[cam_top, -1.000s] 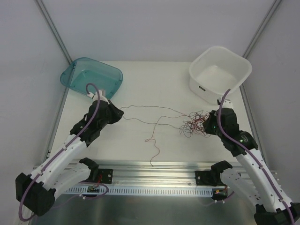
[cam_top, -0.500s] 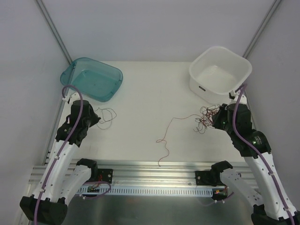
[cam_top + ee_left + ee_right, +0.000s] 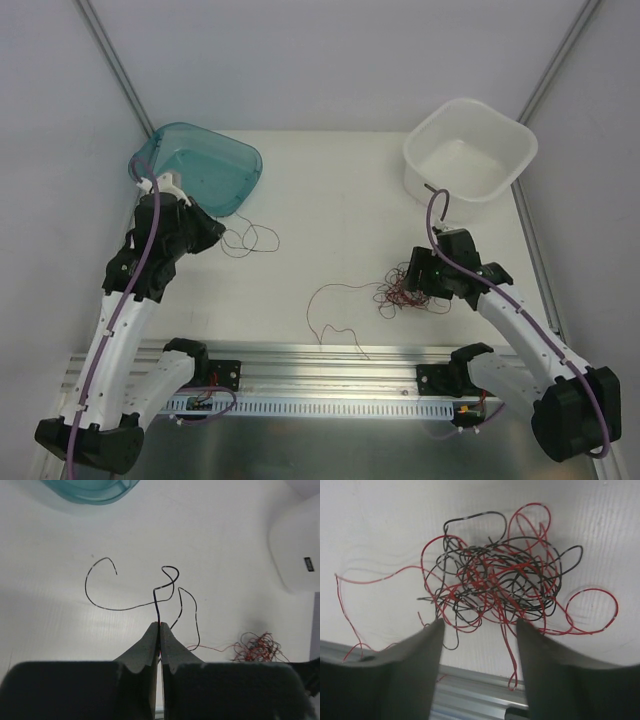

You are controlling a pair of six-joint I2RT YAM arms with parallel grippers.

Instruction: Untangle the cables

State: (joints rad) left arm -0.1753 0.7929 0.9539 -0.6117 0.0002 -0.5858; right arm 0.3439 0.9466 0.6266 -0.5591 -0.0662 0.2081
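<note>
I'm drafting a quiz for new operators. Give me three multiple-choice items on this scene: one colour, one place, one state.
1. Strand in the left tool: A red, B black, C yellow.
2. The tangled ball: A on the table by the right tool, B lifted off it, C over the edge.
3. Right tool's jaws: A open, B shut on the ball, C shut empty.
Answers: B, the pinched strand is dark; A, it rests on the white surface; A, a wide gap shows.
</note>
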